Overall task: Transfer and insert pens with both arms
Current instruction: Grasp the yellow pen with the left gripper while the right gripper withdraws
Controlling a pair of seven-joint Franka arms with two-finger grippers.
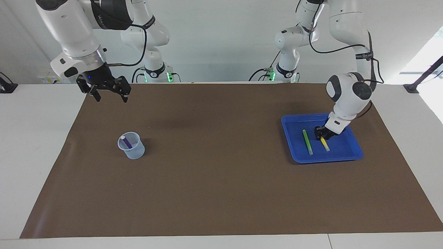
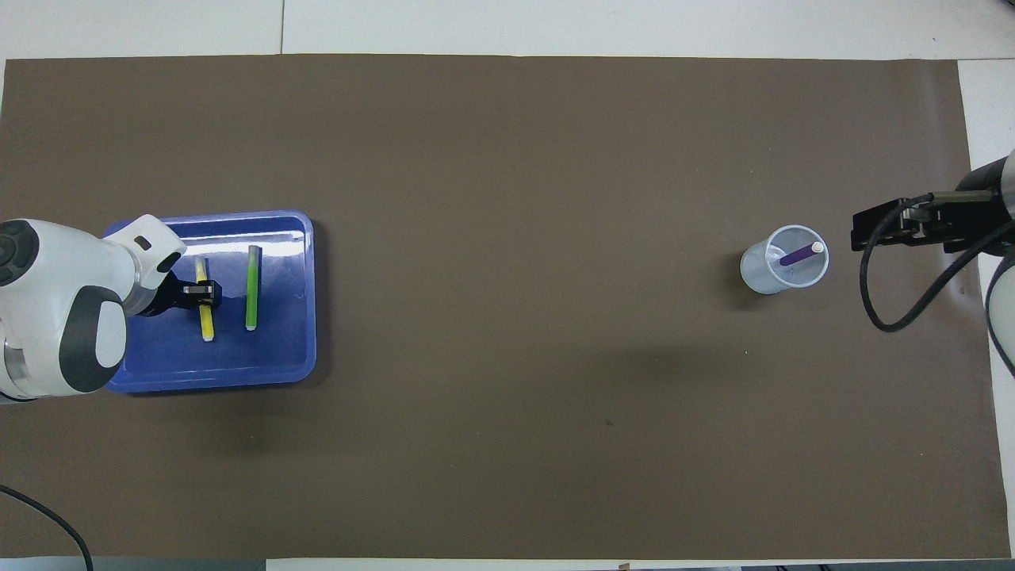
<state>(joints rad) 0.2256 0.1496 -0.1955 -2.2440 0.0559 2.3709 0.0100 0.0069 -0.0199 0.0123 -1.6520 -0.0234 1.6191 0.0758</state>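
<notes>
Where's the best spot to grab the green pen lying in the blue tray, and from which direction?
Probably the middle of the green pen's barrel, coming straight down from above. It lies flat on the blue tray's floor, so only its long sides are free to pinch, across its thin width. The yellow pen lies parallel beside it with a gap between them, leaving room for one finger.

I count three marker pens: one green pen (image 1: 307, 141), one yellow pen (image 1: 324, 143) and one purple pen (image 1: 126, 141). There is one blue tray (image 1: 294, 152), one clear measuring cup (image 1: 135, 152) and one brown mat (image 1: 221, 186). I see four white arms (two large, two smaller).
</notes>
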